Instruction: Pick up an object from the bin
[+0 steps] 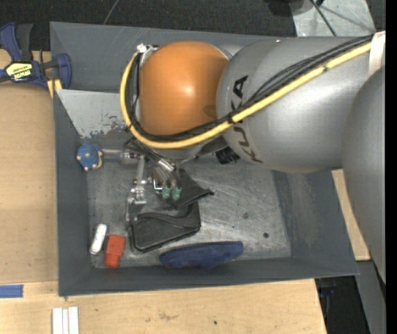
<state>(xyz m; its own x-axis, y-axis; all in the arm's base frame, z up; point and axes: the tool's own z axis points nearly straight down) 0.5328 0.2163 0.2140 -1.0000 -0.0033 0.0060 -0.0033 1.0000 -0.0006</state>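
The gripper (146, 200) is hanging low in the bin (70, 221), beneath the arm's orange cover (177, 85), and is sitting just above the upper left edge of a black flat item (167, 227) that is lying in the middle of the bin floor. Whether the gripper is spread wide or closed cannot be told, since the wrist is hiding most of it. The black flat item is judged to be the nearest candidate; nothing is visibly being held. A dark blue oblong thing (202, 253) is lying just beside it, against the near wall. A red block (114, 250) and a small white cylinder (99, 238) are resting together near the lower left corner, and a blue round thing (87, 156) is sitting well apart by the left wall. For a sound pick, the operator should be centring the gripper over a raised edge of the black item, not its flat face. The descent should be going straight down, staying clear of the blue oblong thing.
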